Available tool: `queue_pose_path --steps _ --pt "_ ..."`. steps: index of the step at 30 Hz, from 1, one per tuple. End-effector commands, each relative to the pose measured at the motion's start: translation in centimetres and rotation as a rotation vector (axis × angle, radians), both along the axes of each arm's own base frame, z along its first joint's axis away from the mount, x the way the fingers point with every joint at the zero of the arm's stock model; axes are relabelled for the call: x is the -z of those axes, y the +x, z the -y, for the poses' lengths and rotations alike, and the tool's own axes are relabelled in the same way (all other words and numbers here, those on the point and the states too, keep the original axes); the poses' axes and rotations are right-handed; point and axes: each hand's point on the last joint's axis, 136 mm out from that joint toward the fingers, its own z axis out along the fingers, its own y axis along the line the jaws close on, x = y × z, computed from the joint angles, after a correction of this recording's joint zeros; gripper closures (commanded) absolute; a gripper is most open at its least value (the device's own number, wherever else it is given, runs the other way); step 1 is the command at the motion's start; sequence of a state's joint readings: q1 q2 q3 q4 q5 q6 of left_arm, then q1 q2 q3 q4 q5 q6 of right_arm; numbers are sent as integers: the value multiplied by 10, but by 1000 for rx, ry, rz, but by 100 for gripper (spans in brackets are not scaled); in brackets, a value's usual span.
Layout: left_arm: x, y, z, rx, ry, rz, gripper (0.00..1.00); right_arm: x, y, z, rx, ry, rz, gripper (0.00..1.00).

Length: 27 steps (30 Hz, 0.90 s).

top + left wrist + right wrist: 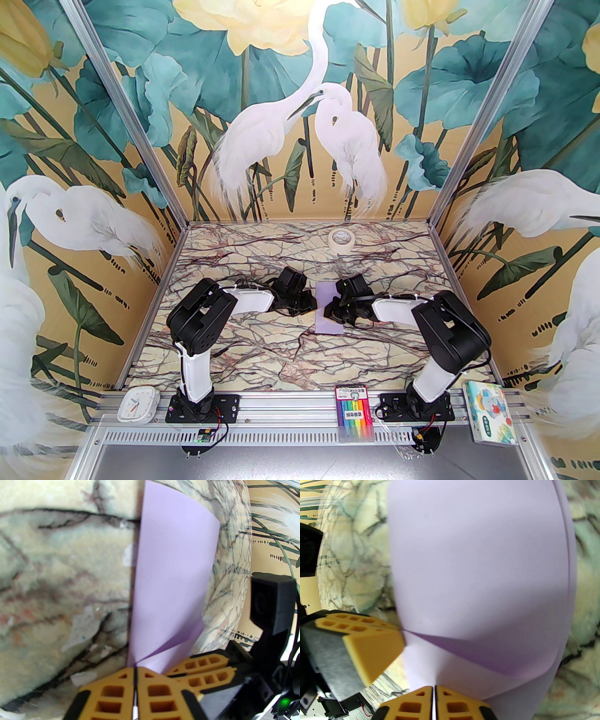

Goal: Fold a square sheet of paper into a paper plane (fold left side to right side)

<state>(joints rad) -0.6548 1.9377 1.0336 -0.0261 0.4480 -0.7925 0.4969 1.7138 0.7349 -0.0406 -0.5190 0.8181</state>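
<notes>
Currently I am reading the left gripper through its own wrist camera. Its yellow fingers are pressing flat against each other and pinching the edge of the square sheet of paper at their tips. The right gripper is closed too: its fingers are sitting tight together, with their tips over the sheet's surface. The two grippers are working just beside each other, the right one lying at 3 o'clock of the left one in the left wrist view.

The sheet is lying doubled over as a narrow pale lavender strip. From the left gripper's tips a shadowed wedge is opening between the upper and lower layers, widening away from those tips. Farther off, the layers are resting flat on one another.

From above, I am finding the sheet at the middle of the marble-patterned table, its long side running from 12 to 6 o'clock. The left arm is reaching in from 9 o'clock and the right arm from 3 o'clock. A white tape roll is sitting at 12 o'clock of the sheet, well apart, near the back wall. On the front rail a small white clock is lying at 7 o'clock, a marker pack at 6 o'clock and a colourful tissue pack at 5 o'clock.
</notes>
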Motion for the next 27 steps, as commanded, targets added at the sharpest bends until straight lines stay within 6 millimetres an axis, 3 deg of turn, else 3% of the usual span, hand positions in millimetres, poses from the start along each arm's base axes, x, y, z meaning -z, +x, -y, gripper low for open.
queue_pose_path --steps 1,12,17,27 --pt "8 -2 1 8 6 -14 92 9 -2 6 6 -29 -3 90" --pt "8 -3 3 13 4 -17 92 -33 27 11 34 1 84 90" --pt "7 -2 4 15 1 -15 92 -23 33 14 38 -3 66 90" --pt "8 -2 3 16 5 -17 92 12 24 29 57 -35 3 90"
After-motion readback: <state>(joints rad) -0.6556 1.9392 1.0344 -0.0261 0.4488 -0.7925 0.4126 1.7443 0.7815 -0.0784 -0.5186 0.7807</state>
